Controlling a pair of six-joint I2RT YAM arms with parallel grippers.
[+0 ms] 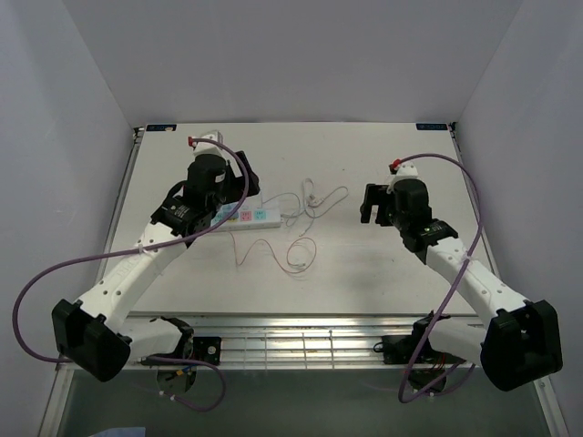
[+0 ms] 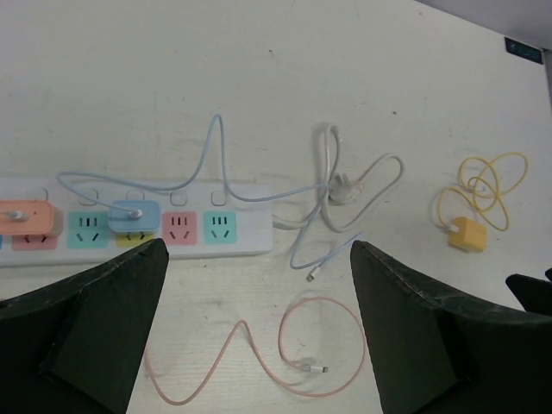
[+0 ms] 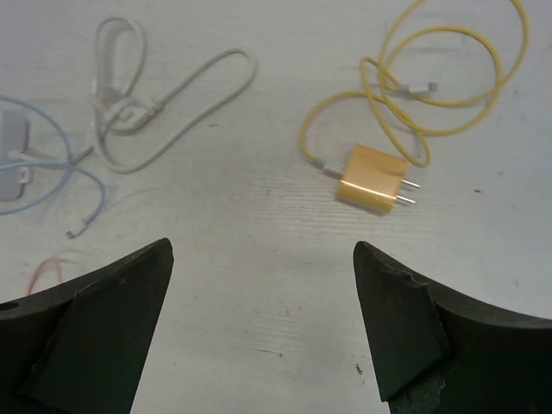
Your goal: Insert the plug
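A yellow two-prong plug (image 3: 373, 179) lies flat on the table with its yellow cable (image 3: 448, 78) looped behind it, prongs pointing right. It also shows in the left wrist view (image 2: 468, 234). My right gripper (image 3: 263, 250) is open and empty, hovering just short of the plug; in the top view (image 1: 373, 206) it hides the plug. The white power strip (image 1: 248, 216) lies left of centre, with an orange plug (image 2: 30, 216) and a blue plug (image 2: 134, 216) in it, and pink (image 2: 178, 228) and teal (image 2: 220, 228) sockets free. My left gripper (image 2: 259, 250) is open and empty above the strip.
The strip's white cord (image 2: 362, 185) coils to its right. A light blue cable (image 2: 216, 155) runs off to the right, and a pink cable (image 2: 293, 345) trails loose in front of the strip. The table's rear edge (image 1: 301, 124) meets the back wall, and side walls close it in.
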